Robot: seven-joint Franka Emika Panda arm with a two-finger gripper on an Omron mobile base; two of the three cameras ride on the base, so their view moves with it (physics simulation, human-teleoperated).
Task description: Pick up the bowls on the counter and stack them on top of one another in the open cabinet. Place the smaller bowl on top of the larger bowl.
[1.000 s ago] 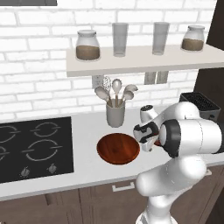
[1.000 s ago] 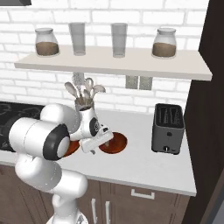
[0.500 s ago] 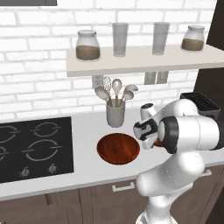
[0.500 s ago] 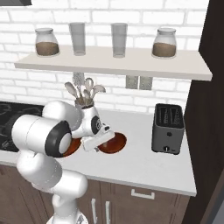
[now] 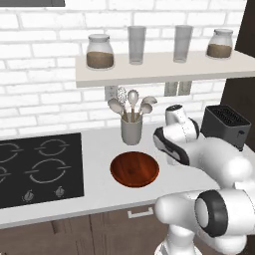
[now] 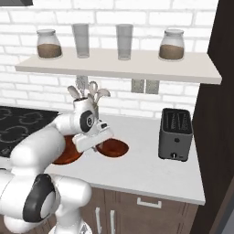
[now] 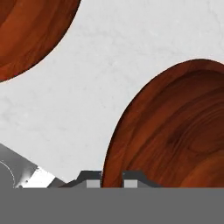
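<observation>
The larger bowl (image 5: 134,169) sits on the counter (image 5: 99,144) in front of the utensil cup, and its edge shows at the hand view's top left (image 7: 30,30). To its right is the smaller bowl (image 6: 113,147), large in the hand view (image 7: 175,131). My gripper (image 6: 105,138) is down at the smaller bowl's left rim. Its fingertips (image 7: 89,178) stand close together with the rim between them, so it looks shut on that rim. The bowl is a little off the counter. My arm hides the smaller bowl in the left base view. The open cabinet's shelf board (image 5: 164,72) runs above.
A grey utensil cup (image 5: 131,130) stands behind the larger bowl. A dark toaster (image 6: 176,135) is at the right, the black cooktop (image 5: 35,169) at the left. Two jars (image 6: 49,45) and two glasses (image 6: 124,42) occupy the shelf, with bare board between and at its ends.
My hand has risen a little with the smaller bowl's rim in its grip. The larger bowl lies where it was; the smaller one has moved up and to the left.
</observation>
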